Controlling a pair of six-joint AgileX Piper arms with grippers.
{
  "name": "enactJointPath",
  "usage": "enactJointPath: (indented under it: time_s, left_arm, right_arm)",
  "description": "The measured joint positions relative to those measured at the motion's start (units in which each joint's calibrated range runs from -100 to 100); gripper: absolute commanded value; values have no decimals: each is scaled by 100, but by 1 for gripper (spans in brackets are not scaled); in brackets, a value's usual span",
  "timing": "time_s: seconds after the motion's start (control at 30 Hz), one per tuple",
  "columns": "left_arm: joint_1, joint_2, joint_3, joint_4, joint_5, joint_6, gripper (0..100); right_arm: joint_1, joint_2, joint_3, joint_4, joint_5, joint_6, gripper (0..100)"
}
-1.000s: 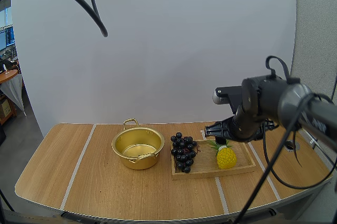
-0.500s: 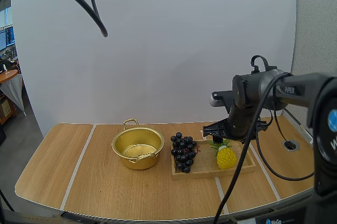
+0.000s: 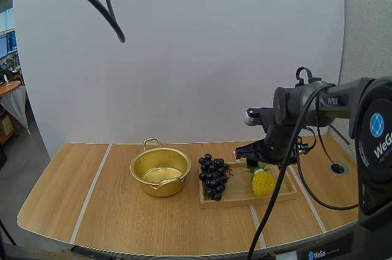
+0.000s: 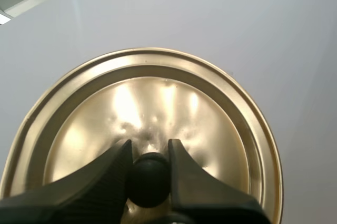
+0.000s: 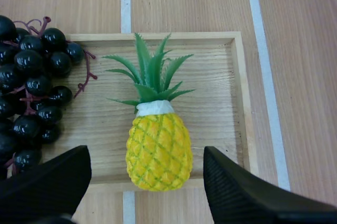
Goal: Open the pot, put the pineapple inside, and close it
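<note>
Settling closer over the wooden tray (image 3: 245, 202), hovering the wide-open, empty right fingers (image 5: 47, 182) astride the pineapple (image 5: 158, 150) at the tray's right end, pinching the lid (image 4: 158, 103) aloft by its knob (image 4: 149, 179) in the left fingers (image 4: 100, 176), needing next a straight drop and squeeze before carrying left to the open pot (image 3: 156, 186).

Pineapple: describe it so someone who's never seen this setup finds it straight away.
On the wooden table, look right of the open gold pot to the shallow wooden tray. The pineapple lies in the tray's right half. It is the single yellow fruit with a green crown, unlike the dark grapes bunched at the tray's left end.
</note>
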Motion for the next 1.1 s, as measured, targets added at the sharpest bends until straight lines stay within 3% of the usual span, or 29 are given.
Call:
enactJointPath:
  time_s: [0.27, 1.1]
  left_arm:
    - [0, 0, 0, 0, 0, 0, 0]
    - [0, 0, 0, 0, 0, 0, 0]
  right_arm:
    - [0, 50, 165, 0, -300, -7, 100]
    - [-105, 1737, 179, 0, -1418, -154, 100]
